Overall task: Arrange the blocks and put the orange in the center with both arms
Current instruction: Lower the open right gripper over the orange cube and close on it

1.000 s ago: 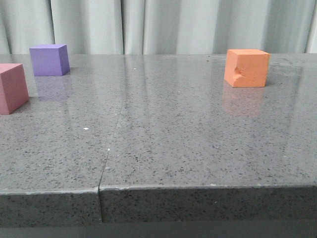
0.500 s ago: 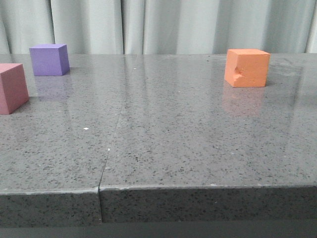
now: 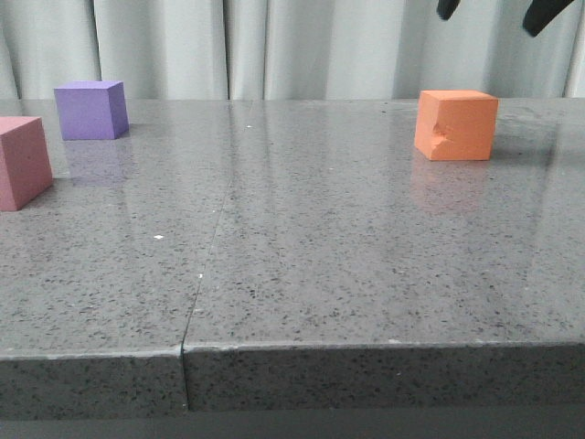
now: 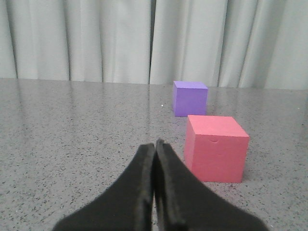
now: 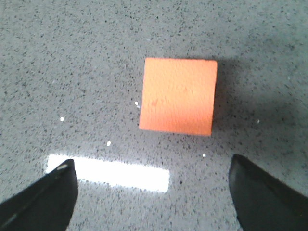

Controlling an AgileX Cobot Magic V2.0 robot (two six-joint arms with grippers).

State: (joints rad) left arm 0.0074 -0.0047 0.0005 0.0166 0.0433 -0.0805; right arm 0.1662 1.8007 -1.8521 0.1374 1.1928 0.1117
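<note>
The pink cube [image 3: 22, 162] sat at the far left edge of the table [image 3: 302, 274], with the purple cube [image 3: 90, 110] just behind it, farther away. The left gripper [image 4: 155, 159] hovered near them, clenched and empty. The orange cube [image 3: 455, 124] stood far right, well apart. The right gripper [image 3: 494, 11] hung above it, spread wide, touching nothing. For a sound grasp, it should descend centred, fingers [image 5: 43, 197] straddling opposite faces squarely, before carrying the cube to centre.
</note>
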